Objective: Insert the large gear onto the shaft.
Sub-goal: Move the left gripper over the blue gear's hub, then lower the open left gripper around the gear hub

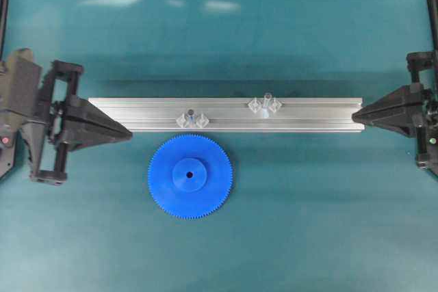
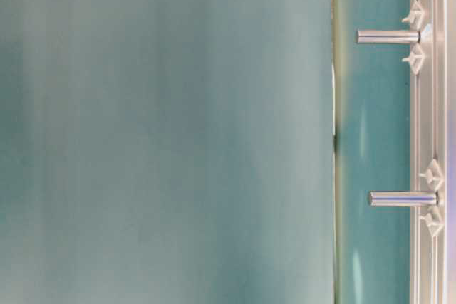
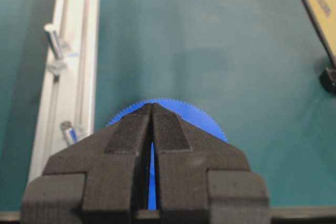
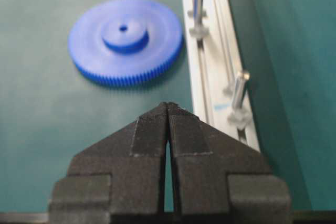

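Closed, empty jaws filled the bottom of both wrist views: the left gripper [image 3: 152,109] had its pads pressed together with nothing between them, and the right gripper [image 4: 168,107] looked the same, tips meeting on air. Just beyond the left gripper's tips lay the large gear [image 1: 190,176], flat on the teal table [image 1: 308,223], hub and centre hole facing up, untouched and just beside the near edge of the aluminium rail [image 1: 315,115]. On that rail stood two near-identical pins; the shaft [image 1: 192,117] closer to the gear rose just behind its rim, and the other pin [image 1: 265,104] sat further along toward the right arm. Which pin was meant could not be told for sure. Judging by this layout, nothing of the task was done: the gear still had to be grasped, lifted, centred over a pin and lowered on.
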`<action>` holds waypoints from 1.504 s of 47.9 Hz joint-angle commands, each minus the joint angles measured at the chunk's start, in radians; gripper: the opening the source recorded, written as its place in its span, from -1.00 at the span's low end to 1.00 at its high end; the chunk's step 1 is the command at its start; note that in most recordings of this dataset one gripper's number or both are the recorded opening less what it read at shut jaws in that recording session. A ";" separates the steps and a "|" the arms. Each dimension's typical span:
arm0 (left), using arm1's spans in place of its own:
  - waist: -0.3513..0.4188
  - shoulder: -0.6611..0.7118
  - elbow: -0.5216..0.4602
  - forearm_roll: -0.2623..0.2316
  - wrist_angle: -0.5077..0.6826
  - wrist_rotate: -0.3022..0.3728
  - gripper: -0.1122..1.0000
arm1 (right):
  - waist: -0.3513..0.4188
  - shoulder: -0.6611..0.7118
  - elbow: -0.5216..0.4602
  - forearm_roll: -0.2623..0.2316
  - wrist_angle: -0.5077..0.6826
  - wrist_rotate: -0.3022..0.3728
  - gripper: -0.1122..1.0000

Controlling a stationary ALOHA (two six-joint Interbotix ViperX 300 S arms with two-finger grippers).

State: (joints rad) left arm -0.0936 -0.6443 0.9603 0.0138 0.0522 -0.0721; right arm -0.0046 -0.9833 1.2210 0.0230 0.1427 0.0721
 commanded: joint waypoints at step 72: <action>-0.043 0.575 -0.385 0.003 0.356 -0.100 -0.83 | -0.023 0.017 -0.029 0.002 0.115 0.012 -0.75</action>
State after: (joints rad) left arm -0.1289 -0.0798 0.6182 0.0138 0.4034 -0.1733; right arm -0.0245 -0.9756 1.2195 0.0215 0.2623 0.0736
